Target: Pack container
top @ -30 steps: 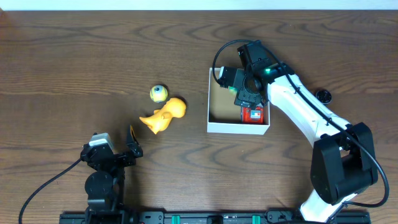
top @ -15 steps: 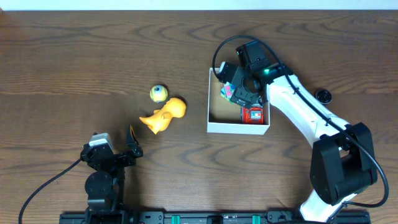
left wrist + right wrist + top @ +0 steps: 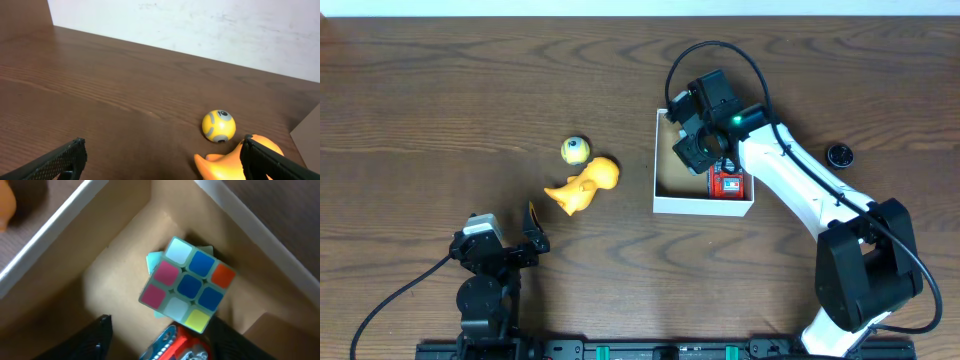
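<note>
Tho cube [image 3: 187, 282] in container [image 3: 703, 206], duck [image 3: 585, 185] outside.

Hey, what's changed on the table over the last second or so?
The right gripper shifted toward the far left corner of the container. It now hangs open above the puzzle cube, which lies in the container, free of its fingers. Unchanged: the red toy in the container, the yellow ball, the orange toy, and the open, idle left gripper.
</note>
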